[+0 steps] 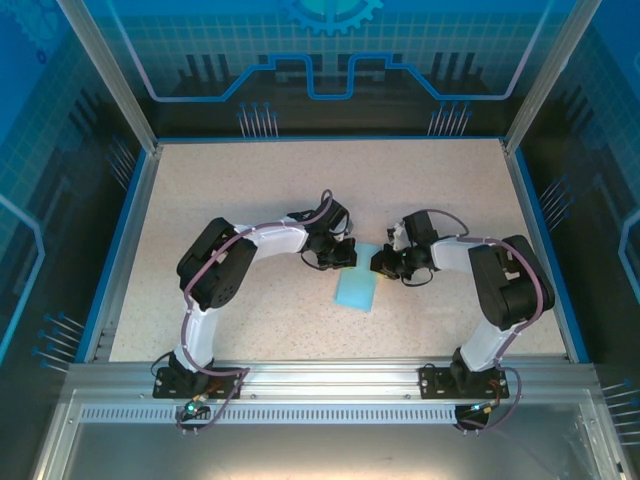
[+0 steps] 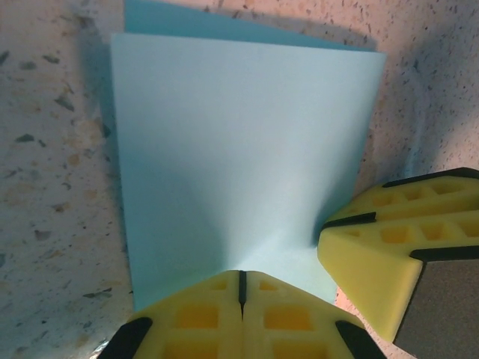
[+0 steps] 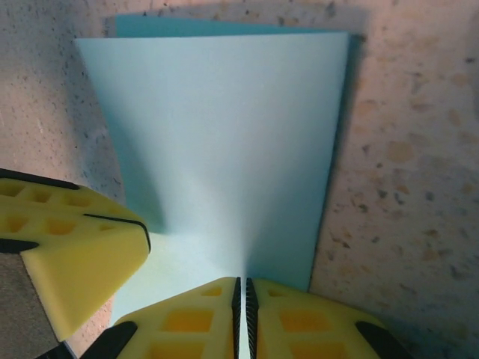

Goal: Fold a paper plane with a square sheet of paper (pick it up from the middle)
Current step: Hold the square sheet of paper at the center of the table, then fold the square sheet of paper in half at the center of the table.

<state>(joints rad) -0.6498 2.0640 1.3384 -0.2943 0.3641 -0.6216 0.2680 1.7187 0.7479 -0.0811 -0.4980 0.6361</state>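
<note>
The thin, plain light-blue square sheet of paper (image 1: 356, 290) lies near the middle of the worktop (image 1: 250, 200), folded in half. It forms a narrow rectangle whose long sides run from far to near, the near end leaning slightly left. The two layers do not quite match: a thin strip of the lower one shows beyond the upper layer's far edge. The middle is lifted, bowing up to where the left hand (image 2: 242, 288) and right hand (image 3: 241, 292) pinch it side by side. The rest lies flat.

Right tool (image 3: 241, 293) pinches the folded blue paper (image 3: 224, 149).
</note>
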